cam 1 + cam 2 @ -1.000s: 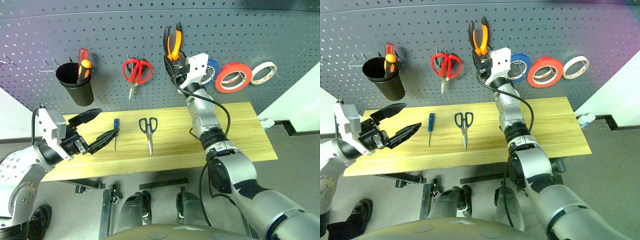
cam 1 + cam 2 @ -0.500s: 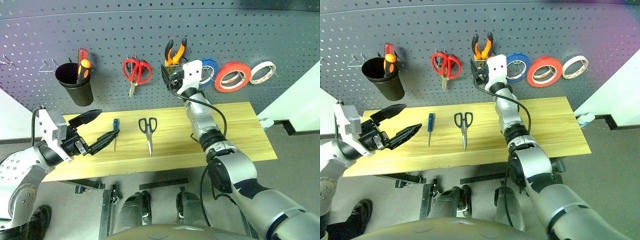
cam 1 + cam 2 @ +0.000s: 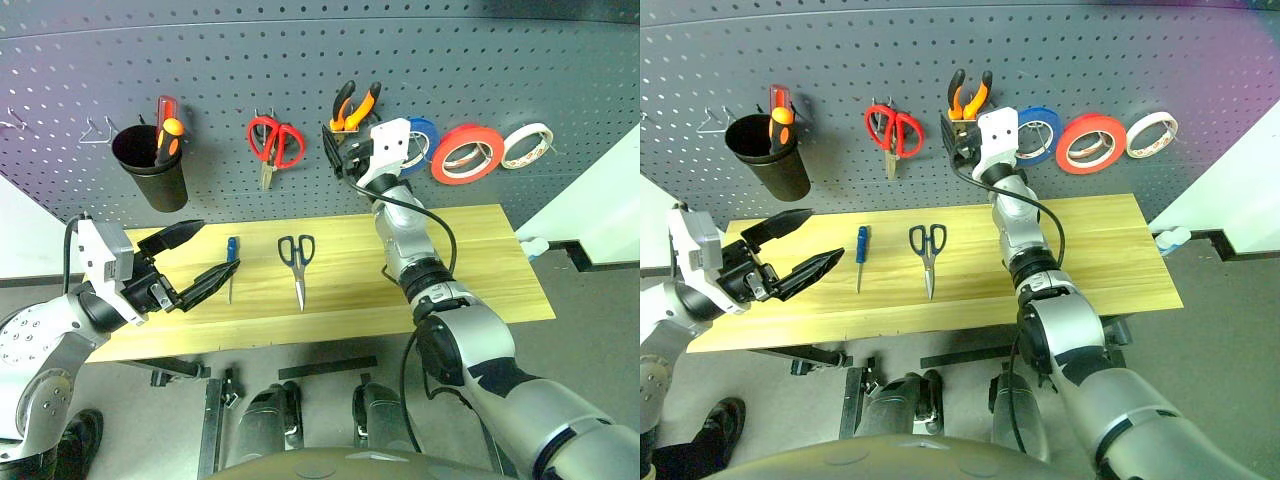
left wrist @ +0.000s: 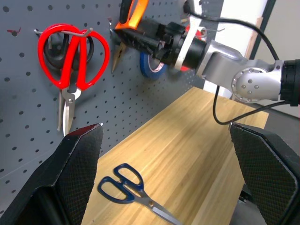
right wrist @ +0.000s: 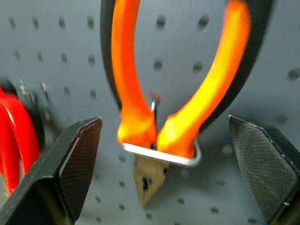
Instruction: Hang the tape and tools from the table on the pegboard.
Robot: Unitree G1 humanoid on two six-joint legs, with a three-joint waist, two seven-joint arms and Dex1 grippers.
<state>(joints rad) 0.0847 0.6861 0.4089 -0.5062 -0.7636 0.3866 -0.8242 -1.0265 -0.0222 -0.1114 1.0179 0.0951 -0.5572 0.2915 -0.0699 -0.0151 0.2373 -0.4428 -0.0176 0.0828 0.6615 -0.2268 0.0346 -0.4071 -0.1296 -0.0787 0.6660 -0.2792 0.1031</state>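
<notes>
- Orange-and-black pliers [image 3: 354, 106] hang nose down from a metal hook on the dark grey pegboard [image 3: 300, 60], handles spread upward.
- Right pincer [image 3: 340, 150] is raised to the pegboard just under the pliers, its fingers wide apart and gripping nothing; the right wrist view shows the pliers between the fingers, apart from both.
- Red tape [image 3: 466, 154] hangs on the pegboard at 3 o'clock of the pliers, between a blue roll [image 3: 424, 135] and a whitish roll [image 3: 526, 145].
- Dark-handled scissors [image 3: 297, 259] lie flat on the wooden bench [image 3: 480, 270], blades toward 6 o'clock.
- Blue-handled screwdriver [image 3: 231, 265] lies at 9 o'clock of the scissors.
- Left pincer [image 3: 208, 255] hovers over the bench's left end, wide open and empty, one finger's tip near the screwdriver.
</notes>
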